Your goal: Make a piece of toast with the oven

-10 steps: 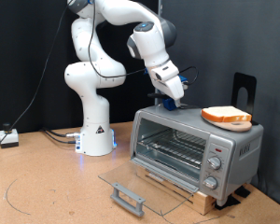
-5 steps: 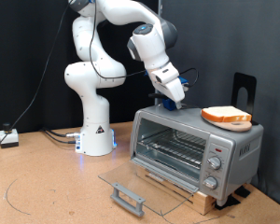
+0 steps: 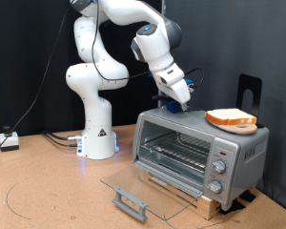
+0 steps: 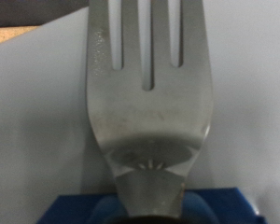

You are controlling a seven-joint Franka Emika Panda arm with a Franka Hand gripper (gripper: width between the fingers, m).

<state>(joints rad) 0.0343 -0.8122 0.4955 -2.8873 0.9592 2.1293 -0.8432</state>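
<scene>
The piece of toast (image 3: 231, 117) lies on a round light-wood plate (image 3: 246, 130) on top of the silver oven (image 3: 240, 153), toward the exterior view's right. The oven's glass door (image 3: 143, 184) hangs open and flat, showing the wire rack (image 3: 176, 153). My gripper (image 3: 178, 101) hovers just over the left end of the oven's top, left of the toast and apart from it. It is open, at a metal fork (image 4: 149, 103) with a blue grip (image 4: 84, 207). The wrist view is filled by the fork's tines over a grey surface.
The oven stands on a slatted wooden base (image 3: 195, 200) on a brown table. The robot's white base (image 3: 97, 138) is at the exterior view's left, with cables (image 3: 57, 139) beside it. A black stand (image 3: 249, 91) rises behind the oven.
Almost nothing: the gripper with the fork has stayed over the oven's top left end with only a very slight shift. The toast and the door have not moved.
</scene>
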